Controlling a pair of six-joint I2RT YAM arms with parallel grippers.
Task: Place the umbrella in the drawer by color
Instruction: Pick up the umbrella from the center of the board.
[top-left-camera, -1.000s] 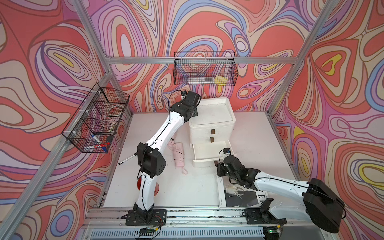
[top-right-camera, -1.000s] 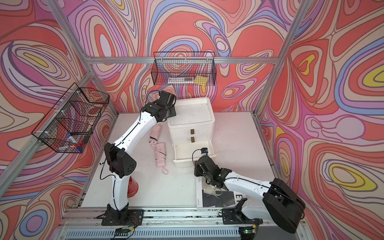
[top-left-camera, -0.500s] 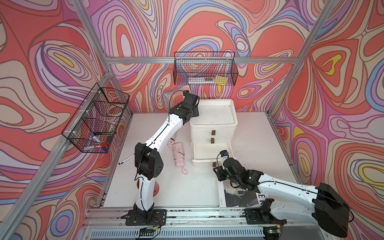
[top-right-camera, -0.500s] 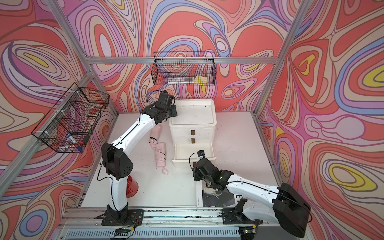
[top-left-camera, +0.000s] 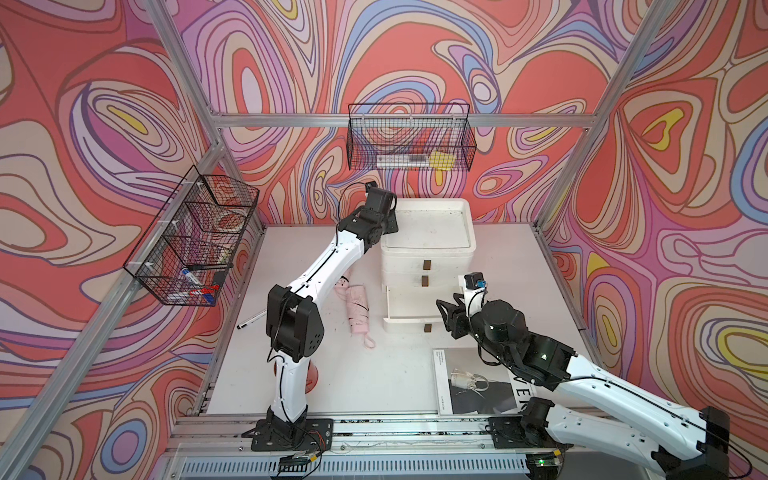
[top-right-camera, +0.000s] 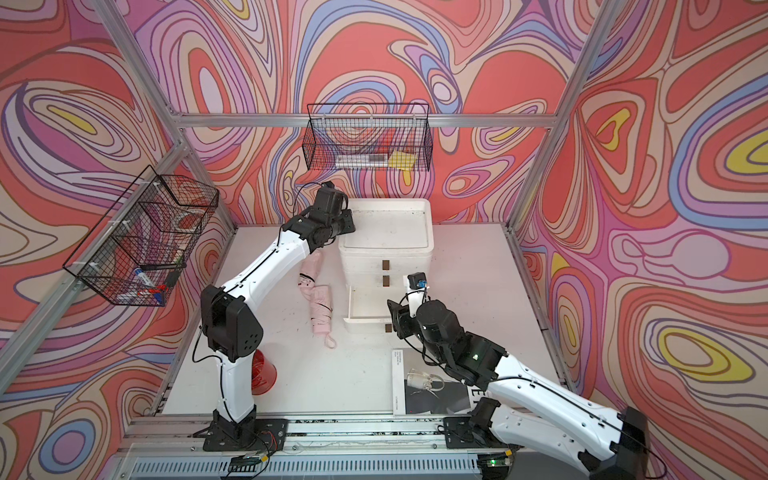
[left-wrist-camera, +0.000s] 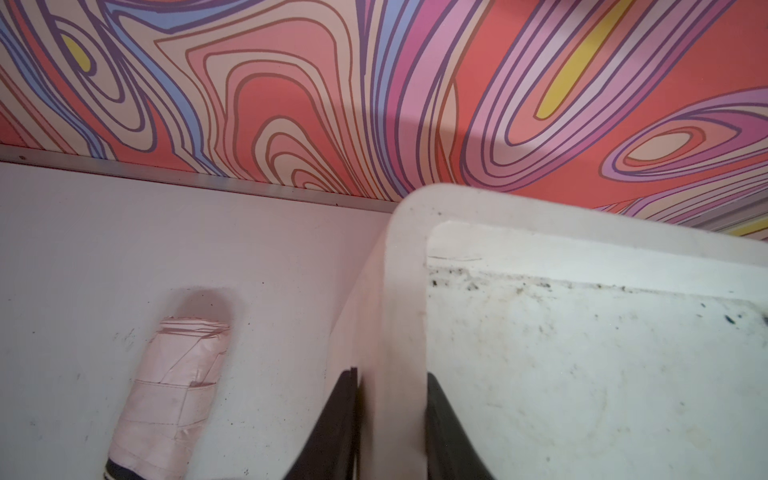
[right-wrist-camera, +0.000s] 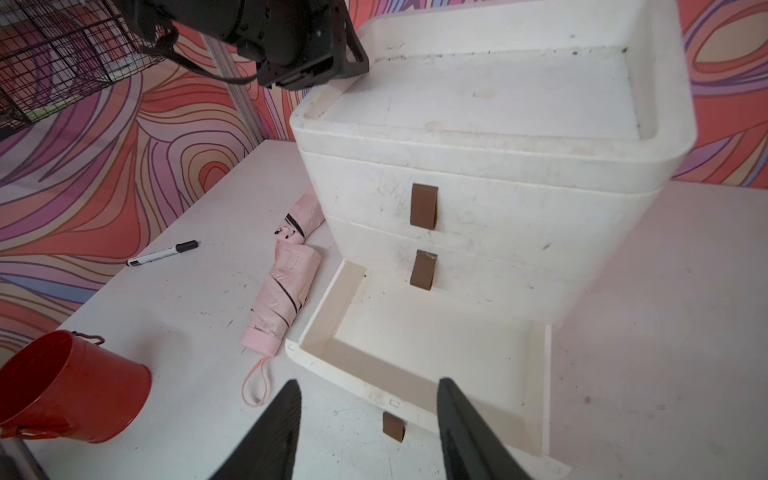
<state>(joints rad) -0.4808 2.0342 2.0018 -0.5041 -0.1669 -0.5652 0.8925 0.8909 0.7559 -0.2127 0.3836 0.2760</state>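
Pink umbrella (right-wrist-camera: 286, 291), black trim, left of my right gripper (right-wrist-camera: 369, 381); its fingers (right-wrist-camera: 274, 432) black. White drawer unit (right-wrist-camera: 498, 166) ahead, brown pull tabs (right-wrist-camera: 424, 205). Red bucket (right-wrist-camera: 70, 390) farther left. White marker (right-wrist-camera: 162, 252), black cap. Walls (top-left-camera: 415, 54): red-pink-purple-blue-yellow swirls, dark outlines.

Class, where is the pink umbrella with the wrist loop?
In both top views the pink umbrella lies on the table, just left of the open bottom drawer.

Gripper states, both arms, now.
Left gripper: jaws astride the drawer unit rim; clamped or loose cannot be told.
Right gripper: open, holding nothing, above the pulled-out bottom drawer.
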